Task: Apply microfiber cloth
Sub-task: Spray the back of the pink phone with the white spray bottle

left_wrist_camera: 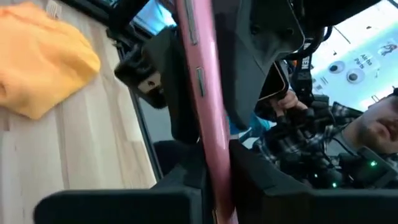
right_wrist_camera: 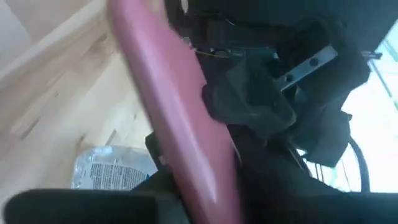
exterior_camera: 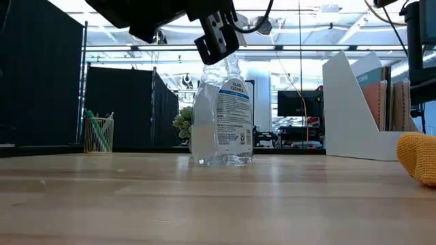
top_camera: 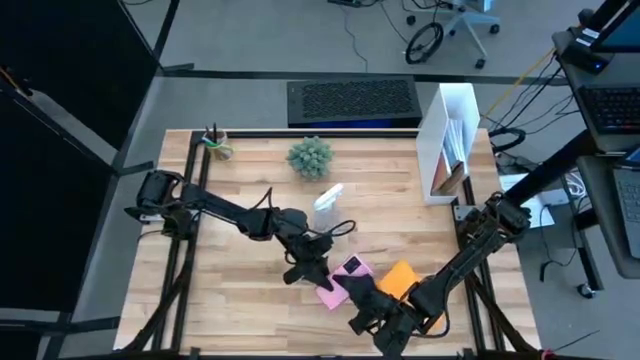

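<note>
Table: a light wooden tabletop [top_camera: 250, 270] with a dark frame, seen from straight above, both dark arms reaching toward its near middle.
Microfiber cloth: the orange-yellow microfiber cloth [top_camera: 399, 277] lies bunched on the wood near the front edge, just right of the phone. No gripper holds it. In the low view it shows as a soft mound at the far right [exterior_camera: 419, 158]; the left wrist view shows it resting flat on the boards [left_wrist_camera: 40, 59].
Phone: a smartphone in a pink case [top_camera: 345, 278] sits between the two grippers, beside the cloth. Both wrist views see its pink edge close up, standing on end [left_wrist_camera: 208, 112] [right_wrist_camera: 171, 106].
Left gripper: the left gripper [top_camera: 312, 270] is at the phone's left side, and its fingers appear clamped on the pink edge.
Right gripper: the right gripper [top_camera: 362, 297] is at the phone's near right corner. Its fingers seem to close on the case too, though the close view is too blurred to be sure.
Spray bottle: a clear spray bottle [exterior_camera: 221, 112] labelled glass cleaner stands upright behind the phone, with clear liquid inside.
Pen cup: a mesh cup [top_camera: 215, 143] at the far left corner holds pens.
File holder: a white holder [top_camera: 450, 140] at the far right holds upright folders or books.
Plant: a small green plant [top_camera: 310, 157] stands near the far edge.
</note>
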